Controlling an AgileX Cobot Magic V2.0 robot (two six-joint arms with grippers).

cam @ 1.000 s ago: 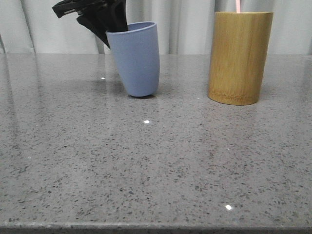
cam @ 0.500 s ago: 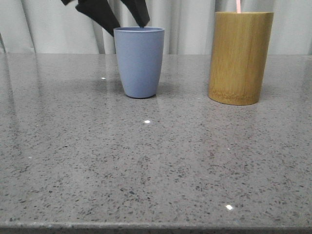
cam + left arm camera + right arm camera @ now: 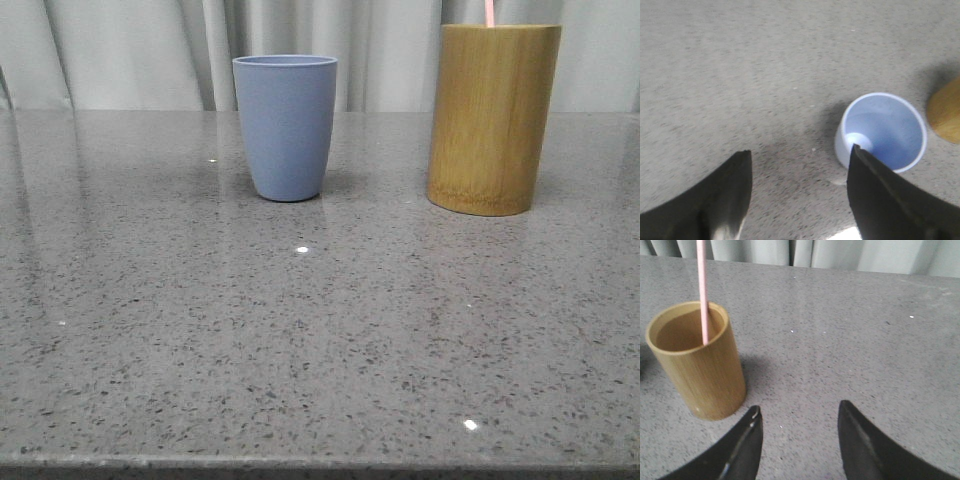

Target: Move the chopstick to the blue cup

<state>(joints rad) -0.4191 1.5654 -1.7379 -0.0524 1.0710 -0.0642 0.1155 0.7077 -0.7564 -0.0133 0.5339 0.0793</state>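
The blue cup [image 3: 286, 125] stands upright and empty on the grey stone table. A pale pink chopstick [image 3: 489, 12] sticks up from the bamboo cylinder holder [image 3: 491, 118] to its right. In the left wrist view my left gripper [image 3: 800, 155] is open and empty, well above the table, with the cup [image 3: 885, 131] beside one finger. In the right wrist view my right gripper [image 3: 799, 410] is open and empty above bare table, with the holder [image 3: 697, 360] and the chopstick [image 3: 702, 290] off to one side. Neither gripper shows in the front view.
The grey speckled table [image 3: 300, 330] stretches from the front edge to pale curtains [image 3: 120, 50] at the back. The cup and holder stand apart near the far side.
The left gripper let go of the tilted blue cup, which settled upright, and then rose out of the front view. The holder and chopstick have not moved.
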